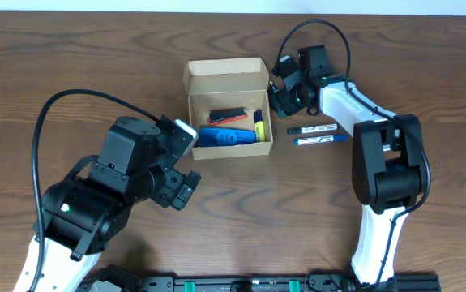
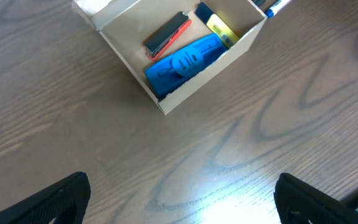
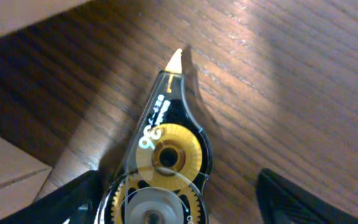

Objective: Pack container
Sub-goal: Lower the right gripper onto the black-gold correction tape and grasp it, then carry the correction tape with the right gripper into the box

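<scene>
The container (image 1: pixel 216 101) is a small tan cardboard box standing open in the middle of the table, flap (image 1: pixel 226 75) folded back. Inside lie a blue object (image 1: pixel 231 136), a red-and-black item (image 1: pixel 227 116) and a yellow marker (image 1: pixel 258 124). The left wrist view also shows the container (image 2: pixel 203 81). A clear correction tape dispenser (image 3: pixel 166 149) with yellow gears lies on the wood just right of the container's cardboard wall (image 3: pixel 4 180). My right gripper (image 3: pixel 182 199) straddles the dispenser, open, with a gap at the right finger (image 3: pixel 291 199). My left gripper (image 2: pixel 182 199) hovers open and empty over bare wood.
Two pens, one black (image 1: pixel 312 129) and one blue (image 1: pixel 320 140), lie side by side right of the container. My left arm (image 1: pixel 119 178) fills the lower left and my right arm (image 1: pixel 378 154) the right side. The tabletop is dark wood.
</scene>
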